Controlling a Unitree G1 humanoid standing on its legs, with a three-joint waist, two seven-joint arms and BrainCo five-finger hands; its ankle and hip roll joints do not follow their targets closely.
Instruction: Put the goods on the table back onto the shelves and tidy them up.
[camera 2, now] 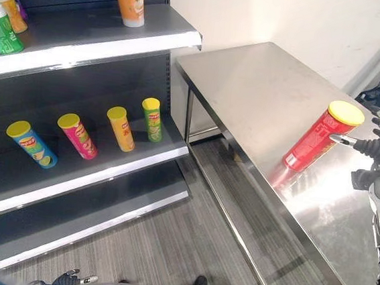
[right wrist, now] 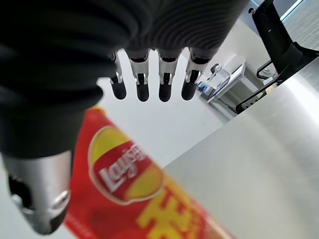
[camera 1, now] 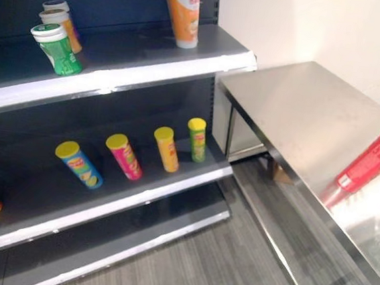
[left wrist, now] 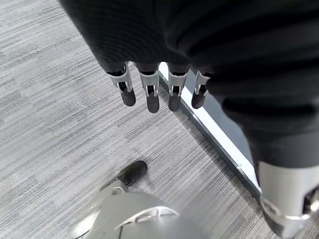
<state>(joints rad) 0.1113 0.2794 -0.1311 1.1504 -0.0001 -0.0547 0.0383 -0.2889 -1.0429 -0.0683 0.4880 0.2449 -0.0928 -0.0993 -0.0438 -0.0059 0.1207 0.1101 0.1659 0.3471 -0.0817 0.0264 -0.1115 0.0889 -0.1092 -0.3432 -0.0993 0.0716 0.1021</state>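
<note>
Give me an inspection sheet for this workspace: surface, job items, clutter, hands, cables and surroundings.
Surface: steel table, bare except for one can.
Job's things: red can with yellow lid, standing on the table; five small cans on the middle shelf; orange can and green can on the upper shelf.
Clutter: nothing seen.
Hands: right hand open, beside the red can; left hand open, hanging over the floor.
Cables: a dark cable by the wall, beyond the table.
Surroundings: grey carpet floor, white wall.
</note>
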